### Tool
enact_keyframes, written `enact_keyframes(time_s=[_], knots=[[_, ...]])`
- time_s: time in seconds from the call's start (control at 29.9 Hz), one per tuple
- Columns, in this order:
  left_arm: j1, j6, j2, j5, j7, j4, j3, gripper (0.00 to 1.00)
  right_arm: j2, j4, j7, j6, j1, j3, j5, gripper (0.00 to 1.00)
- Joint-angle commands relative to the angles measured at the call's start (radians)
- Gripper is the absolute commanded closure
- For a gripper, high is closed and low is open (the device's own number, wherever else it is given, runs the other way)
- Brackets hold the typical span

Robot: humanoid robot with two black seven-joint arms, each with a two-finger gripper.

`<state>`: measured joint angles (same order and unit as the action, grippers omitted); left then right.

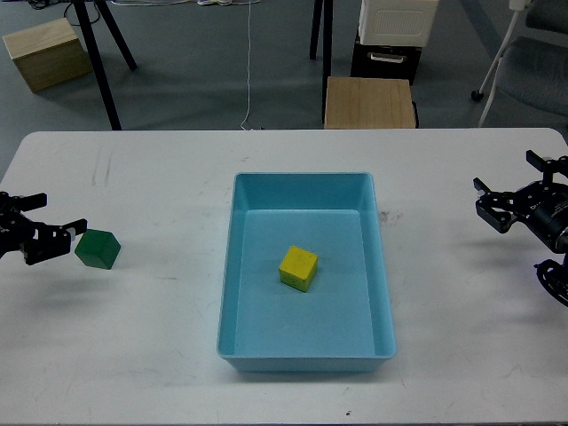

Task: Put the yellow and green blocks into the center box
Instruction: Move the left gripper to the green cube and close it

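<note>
**Green block next, yellow one done**

While reaching for the green block (98, 248), best to go slow and keep the left gripper (49, 232) wide apart. Slide in from nine o'clock so one finger passes each side, then squeeze, lift, and carry over to the blue box (306, 183) at three o'clock. Don't bump the block away.

Sits well below the spread fingers (55, 248), on their three o'clock side, not yet between them. Yellow block (298, 268) already rests inside the box. Right gripper (510, 193) waits far off, spread apart, holding nothing.
</note>
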<state>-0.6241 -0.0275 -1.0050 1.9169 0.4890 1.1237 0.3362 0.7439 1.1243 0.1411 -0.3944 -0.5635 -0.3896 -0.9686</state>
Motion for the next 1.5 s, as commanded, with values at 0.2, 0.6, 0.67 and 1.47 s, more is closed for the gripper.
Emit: enact_keyframes(time_s=[0.2,0.6,0.67,1.47], knots=[[-0.039,-0.202,0.045,0.028,0.0,-0.025,-0.017,0.0,0.005,0.009,0.002,-0.001,0.002,0.002,0.001,0.01],[-0.06,-0.239,0.183,0.028,0.0,-0.136,-0.017,0.0,0.034,0.022,0.002,-0.003,0.005,0.0,0.001,0.01],[-0.066,-0.241,0.19,0.03,0.0,-0.145,-0.019,0.0,0.044,0.034,0.003,-0.003,0.005,0.0,0.001,0.01],[-0.091,-0.25,0.279,0.056,0.0,-0.242,-0.019,0.0,0.086,0.094,0.015,-0.004,0.007,-0.011,0.001,0.01]])
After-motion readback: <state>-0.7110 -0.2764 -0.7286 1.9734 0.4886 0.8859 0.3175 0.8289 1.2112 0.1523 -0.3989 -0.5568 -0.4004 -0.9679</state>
